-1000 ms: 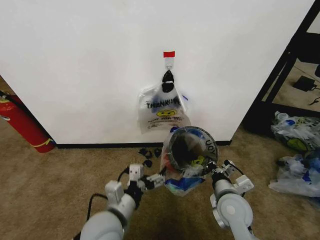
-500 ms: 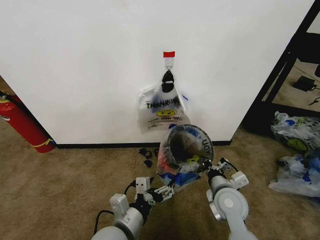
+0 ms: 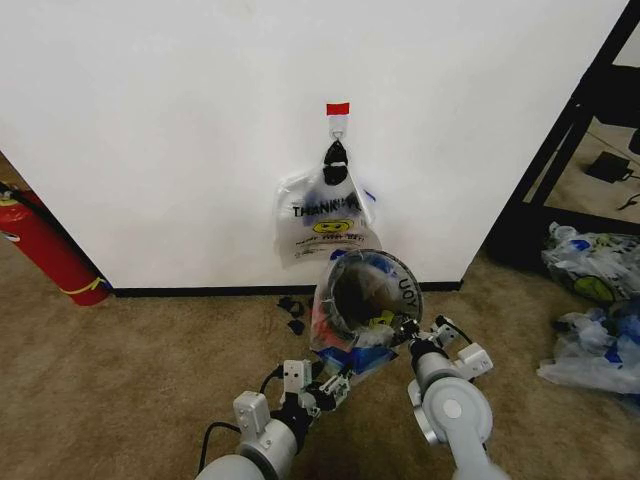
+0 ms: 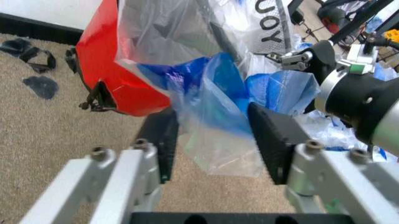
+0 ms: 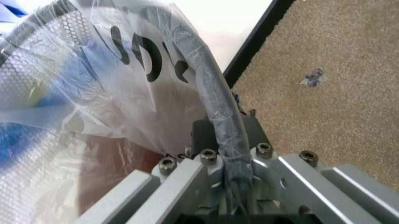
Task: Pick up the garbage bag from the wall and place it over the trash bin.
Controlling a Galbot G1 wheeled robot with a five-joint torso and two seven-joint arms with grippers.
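Left gripper (image 4: pixel 212 135) low beside the trash bin (image 3: pixel 372 290), jaws spread apart around a hanging fold of the garbage bag (image 4: pixel 215 107) — not pinching it. Bag draped over the bin's mouth, below the wall (image 3: pixel 150 120). Right gripper (image 3: pixel 408 332) clamped on bagged rim — best held firm there while pulling the loose film down evenly, probably, to avoid tipping the bin.

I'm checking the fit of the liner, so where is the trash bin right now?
In the head view the trash bin sits on the carpet mid-frame, below the bag on the wall hook, with the garbage bag draped over it, between the left pincer and right pincer.
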